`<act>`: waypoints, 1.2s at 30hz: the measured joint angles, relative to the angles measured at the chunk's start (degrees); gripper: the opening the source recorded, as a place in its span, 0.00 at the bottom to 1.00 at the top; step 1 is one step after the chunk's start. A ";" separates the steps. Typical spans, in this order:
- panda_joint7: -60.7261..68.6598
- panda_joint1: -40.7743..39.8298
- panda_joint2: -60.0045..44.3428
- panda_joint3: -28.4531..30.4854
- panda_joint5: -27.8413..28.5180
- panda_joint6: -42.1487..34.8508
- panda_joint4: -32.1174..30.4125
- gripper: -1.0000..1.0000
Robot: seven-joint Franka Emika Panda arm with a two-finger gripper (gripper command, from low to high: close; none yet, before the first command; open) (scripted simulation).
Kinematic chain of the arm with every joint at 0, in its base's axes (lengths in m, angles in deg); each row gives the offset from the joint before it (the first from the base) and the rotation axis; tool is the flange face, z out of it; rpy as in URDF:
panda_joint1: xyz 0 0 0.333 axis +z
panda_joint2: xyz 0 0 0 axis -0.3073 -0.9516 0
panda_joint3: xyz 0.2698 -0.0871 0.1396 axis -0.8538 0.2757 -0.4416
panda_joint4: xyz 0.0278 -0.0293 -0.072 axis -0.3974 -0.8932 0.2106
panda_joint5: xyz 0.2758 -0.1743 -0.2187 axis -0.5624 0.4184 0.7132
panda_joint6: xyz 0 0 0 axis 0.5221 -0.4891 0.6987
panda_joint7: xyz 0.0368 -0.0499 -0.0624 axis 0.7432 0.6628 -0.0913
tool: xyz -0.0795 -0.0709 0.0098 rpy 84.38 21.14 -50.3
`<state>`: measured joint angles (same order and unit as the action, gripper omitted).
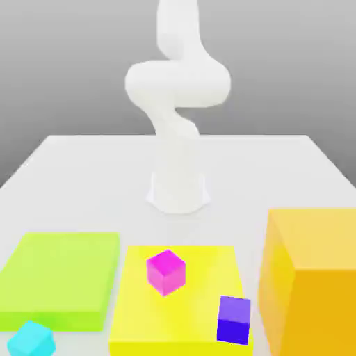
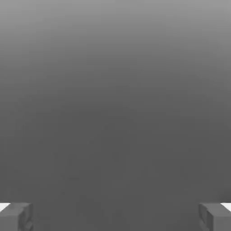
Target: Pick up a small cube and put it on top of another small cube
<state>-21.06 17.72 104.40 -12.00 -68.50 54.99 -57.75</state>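
Observation:
The small cube (image 1: 31, 339) is plain cyan and rests on the white table at the near edge of the exterior view's left, just in front of a lime green slab. A magenta cube (image 1: 166, 271) and a purple cube (image 1: 234, 319) of about the same size sit on a flat yellow slab (image 1: 139, 320). In the hand view my gripper (image 2: 115, 217) is open, with its two grey fingertips (image 2: 16, 217) far apart, nothing between them and a plain grey backdrop ahead. The white arm (image 1: 177, 87) rises from its base and leaves the exterior view's top.
The lime green slab (image 1: 62, 278) lies low at the exterior view's left. A tall orange block (image 1: 313, 278) stands at the right, close to the purple cube. The arm's base (image 1: 178, 191) sits mid-table on the white table (image 1: 83, 174).

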 joint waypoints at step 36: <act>11.98 -12.80 -72.23 9.72 -13.99 22.90 5.92 0.00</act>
<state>-9.08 4.92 32.17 -2.27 -82.49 77.89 -51.83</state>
